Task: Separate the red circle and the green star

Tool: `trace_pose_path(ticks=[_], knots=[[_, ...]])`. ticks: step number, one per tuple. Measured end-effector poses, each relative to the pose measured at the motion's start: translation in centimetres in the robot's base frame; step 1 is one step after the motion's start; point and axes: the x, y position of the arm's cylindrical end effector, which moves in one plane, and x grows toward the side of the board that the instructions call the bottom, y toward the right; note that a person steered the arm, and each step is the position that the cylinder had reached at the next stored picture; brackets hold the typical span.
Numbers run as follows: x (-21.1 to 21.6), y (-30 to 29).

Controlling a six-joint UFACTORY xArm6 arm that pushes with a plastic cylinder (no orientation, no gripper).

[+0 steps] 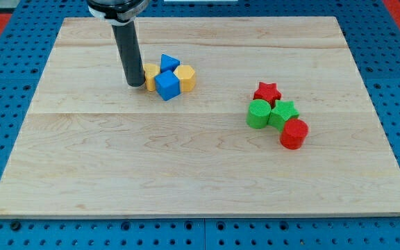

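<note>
The arm carries no pincer, so nothing spreads, presses together or pinches; it ends in a dark rod, and my tip (136, 85) rests on the wooden board (186, 173) left of centre. The tip sits just left of a tight cluster, touching or nearly touching a yellow block (148, 73) whose shape is partly hidden. Beside it lie a blue cube (167, 85), a blue triangle (169, 63) and a yellow hexagon (185, 77).

Well apart to the right, the red circle (294, 133) touches the green star (283, 113) on its near right. A green circle (258, 114) sits left of the star, with a red star (267, 92) just beyond.
</note>
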Motion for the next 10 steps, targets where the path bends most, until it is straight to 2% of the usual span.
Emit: trace_pose_path(ticks=[2,3,4,6,7,8,9,10], knots=[[-0.2,-0.3],[4.2,-2.7],[9.8,1.1],[18.6,25.3],[18.5,38.5],[14.4,38.3],[10.7,32.5],[10.4,26.1]])
